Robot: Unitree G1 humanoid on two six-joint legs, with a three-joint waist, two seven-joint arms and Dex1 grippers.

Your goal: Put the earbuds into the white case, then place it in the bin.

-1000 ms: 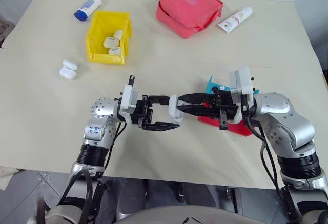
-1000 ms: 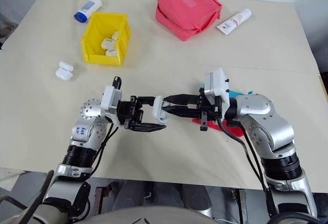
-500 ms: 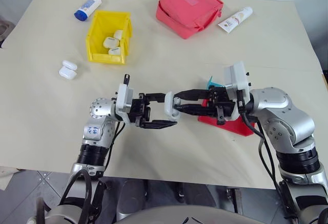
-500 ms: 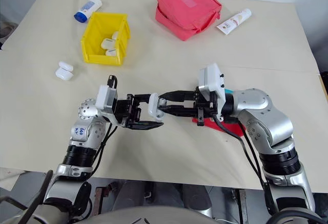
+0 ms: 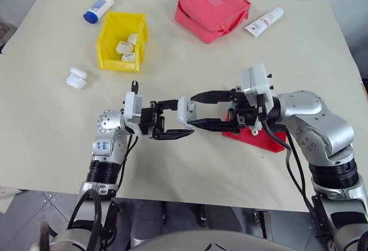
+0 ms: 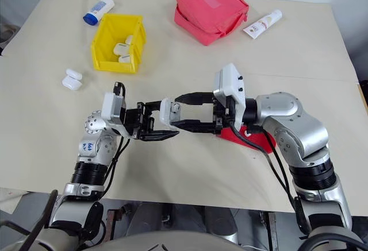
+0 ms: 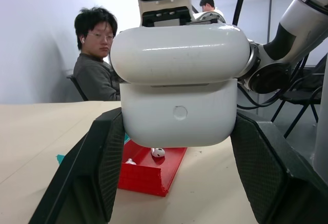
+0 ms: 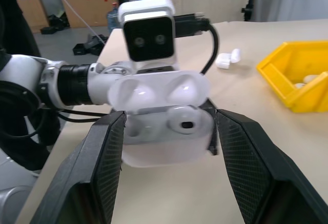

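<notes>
The white case [image 5: 185, 111] hangs above the table's middle, lid open, with my left gripper [image 5: 183, 117] shut on its body. One of the earbuds [image 8: 183, 124] sits in a well of the case. My right gripper [image 5: 194, 111] faces it from the right, open, one finger on each side of the case and apart from it. Two more earbuds [image 7: 158, 152] lie in the red tray [image 5: 259, 139] below the right hand. The yellow bin [image 5: 109, 61] stands at the far left and holds several white cases.
Another white case [image 5: 75, 77] lies open on the table left of the bin. A pink pouch [image 5: 211, 8] sits at the back middle, with a blue-capped tube [image 5: 99, 8] and a white tube [image 5: 264, 21] on either side. A seated person [image 7: 97, 55] is beyond the table.
My right gripper's fingers have spread from nearly shut to wide apart and now straddle the case. The left gripper keeps its hold on the case.
</notes>
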